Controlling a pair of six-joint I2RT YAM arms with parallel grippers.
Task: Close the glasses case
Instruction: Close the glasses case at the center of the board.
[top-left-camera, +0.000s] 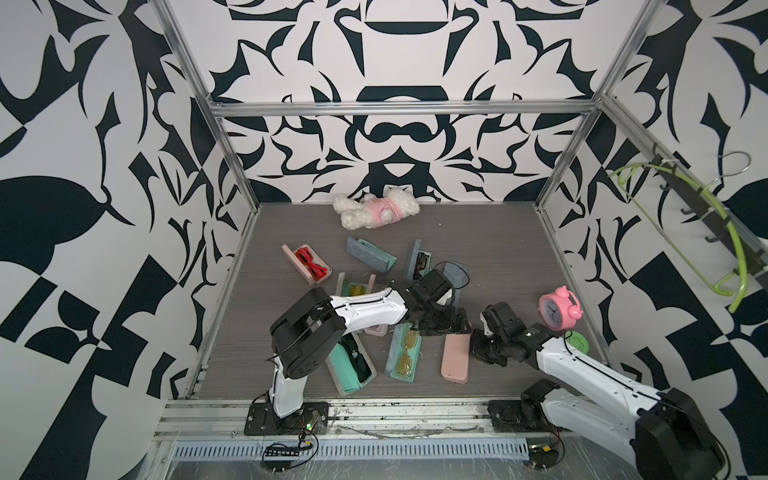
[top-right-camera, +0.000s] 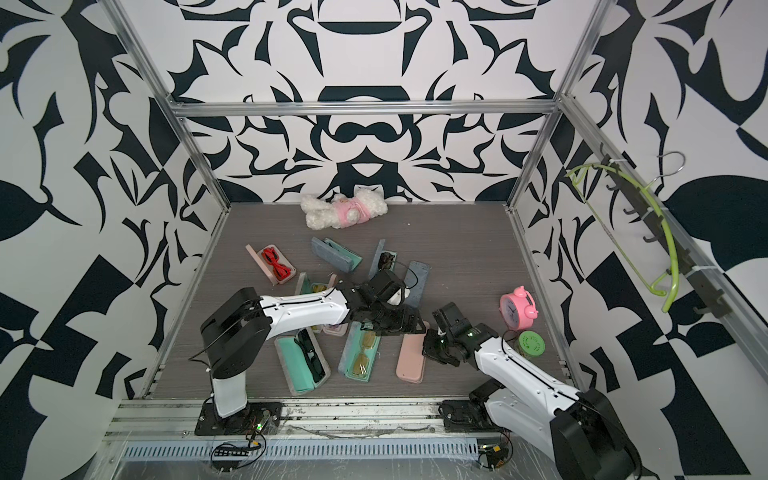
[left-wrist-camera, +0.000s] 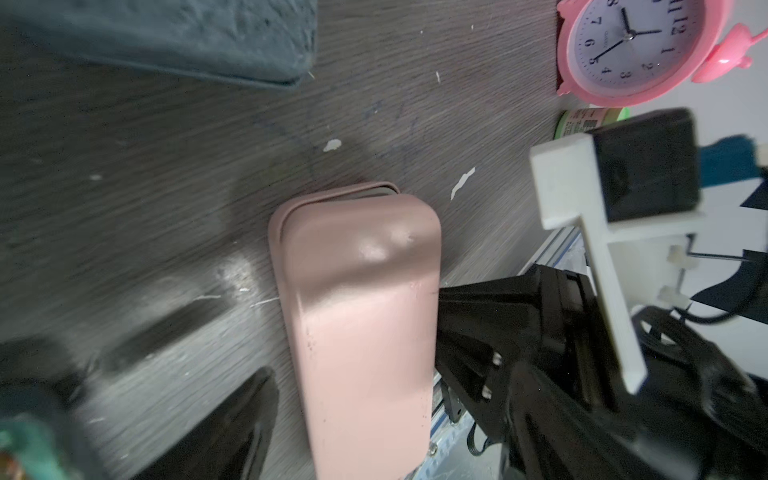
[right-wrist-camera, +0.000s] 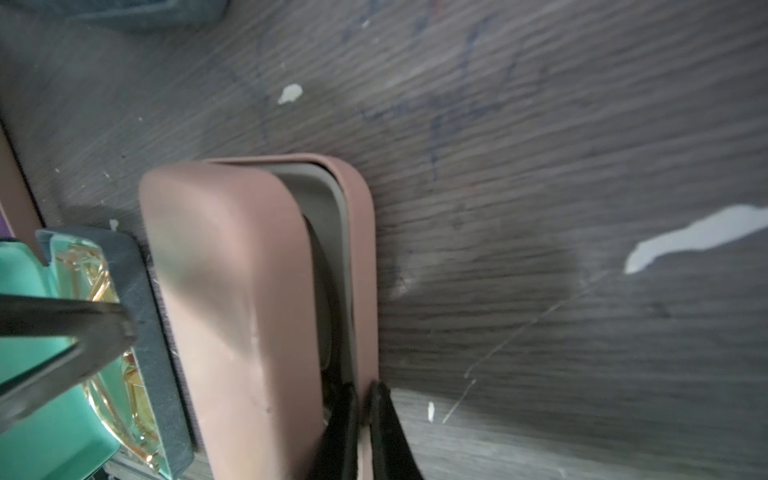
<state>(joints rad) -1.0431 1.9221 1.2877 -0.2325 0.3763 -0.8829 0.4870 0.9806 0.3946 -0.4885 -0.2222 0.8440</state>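
The pink glasses case (top-left-camera: 455, 357) lies near the front of the table (top-left-camera: 498, 257), just beside a teal case (top-left-camera: 404, 353). Its lid is almost down, the right gripper (right-wrist-camera: 365, 399) is pinched narrow on the lower shell's rim, and the left gripper (top-left-camera: 446, 328) hangs over the far end, jaws wide and empty. I fear a push now would trap the finger inside the rim, or the smooth, matt, round-cornered shell would slide on the dull wood-grain.
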